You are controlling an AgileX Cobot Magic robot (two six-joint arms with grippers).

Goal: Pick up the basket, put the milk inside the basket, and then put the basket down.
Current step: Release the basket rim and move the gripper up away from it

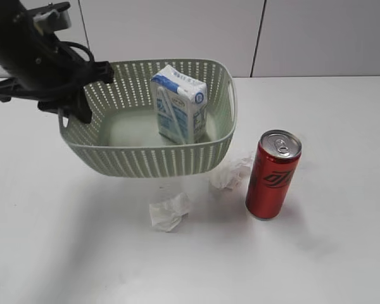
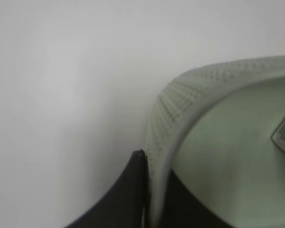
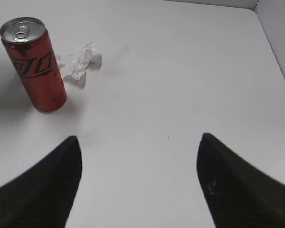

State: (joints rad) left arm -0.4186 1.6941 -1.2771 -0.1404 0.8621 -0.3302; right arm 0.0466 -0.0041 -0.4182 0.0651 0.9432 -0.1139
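A pale green basket (image 1: 145, 158) hangs tilted near the table's (image 1: 342, 253) far left edge, its left rim clamped by the left gripper (image 1: 82, 114). The milk (image 1: 178, 104) stands inside. Right of it stand a red can (image 1: 272, 175) and crumpled tissues (image 1: 169, 212). The right gripper (image 3: 137, 161) is spread wide, empty.

The right claw (image 3: 137, 183) hangs with its jaws spread wide over the white worktop (image 3: 180, 85), a red can (image 3: 34, 64) upright beside crumpled tissue (image 3: 80, 61).

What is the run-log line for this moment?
left gripper: shut on basket rim | milk: inside | right gripper: open, empty
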